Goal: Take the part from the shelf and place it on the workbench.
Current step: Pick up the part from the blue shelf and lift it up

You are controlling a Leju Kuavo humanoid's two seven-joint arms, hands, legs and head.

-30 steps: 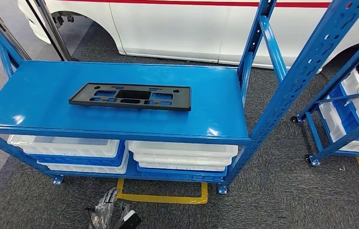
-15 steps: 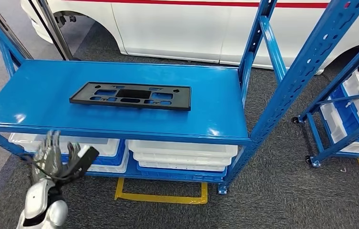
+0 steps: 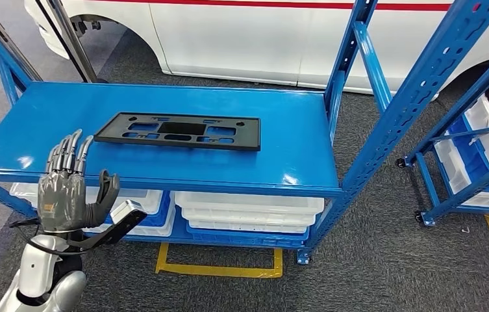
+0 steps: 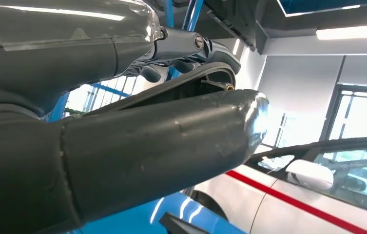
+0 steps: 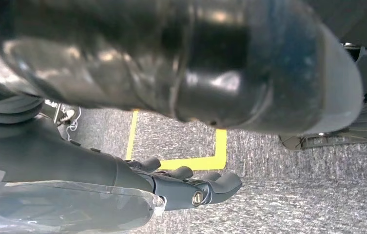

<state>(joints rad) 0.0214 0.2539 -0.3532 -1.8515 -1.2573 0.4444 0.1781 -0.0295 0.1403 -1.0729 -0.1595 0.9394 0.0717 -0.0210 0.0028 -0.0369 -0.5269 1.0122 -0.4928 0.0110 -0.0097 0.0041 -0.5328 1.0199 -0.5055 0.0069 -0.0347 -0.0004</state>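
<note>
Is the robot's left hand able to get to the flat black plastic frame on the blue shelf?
Probably yes: the left hand is raised, fingers apart, at the blue shelf's front edge, with bare shelf between it and the flat black plastic frame.

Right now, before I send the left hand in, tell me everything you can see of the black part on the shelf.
The black part is a long, flat rectangular panel, matte and plastic-looking, with several rectangular cut-outs along its length. It lies flat on the top blue shelf, roughly central, its long side running across the head view. Only the shelf touches it. The left hand is raised in front of the shelf's near edge, fingers apart, holding nothing and clear of the part.
</note>
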